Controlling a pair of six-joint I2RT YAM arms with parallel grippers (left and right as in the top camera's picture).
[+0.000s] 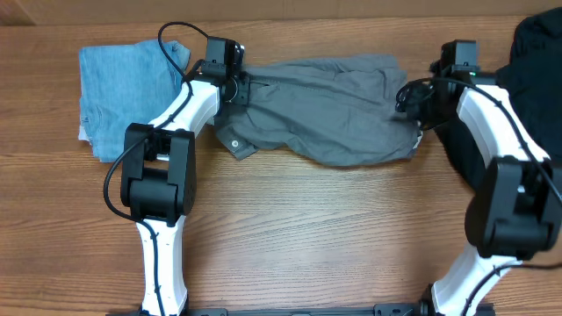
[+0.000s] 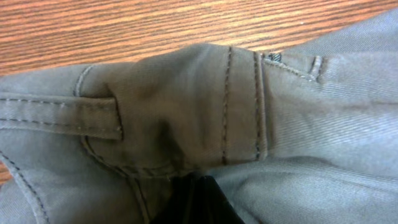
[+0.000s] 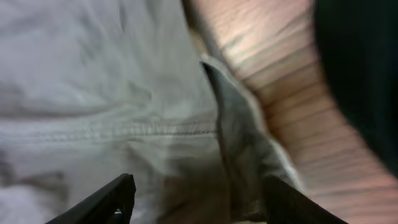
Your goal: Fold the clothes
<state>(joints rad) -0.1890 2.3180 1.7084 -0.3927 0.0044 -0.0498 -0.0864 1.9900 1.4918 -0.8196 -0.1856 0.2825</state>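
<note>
The grey shorts (image 1: 325, 110) lie across the far middle of the table (image 1: 307, 237), and the widest bare wood is on the near side, between the two arms. Their left edge comes near the light-blue denim garment (image 1: 123, 88), and their right edge ends close to the black garment (image 1: 536, 61). The left gripper (image 1: 233, 83) is pinched together on a stitched fold (its tips hardly show). The right gripper (image 1: 411, 98) has its fingers (image 3: 118, 199) apart over the right hem.
</note>
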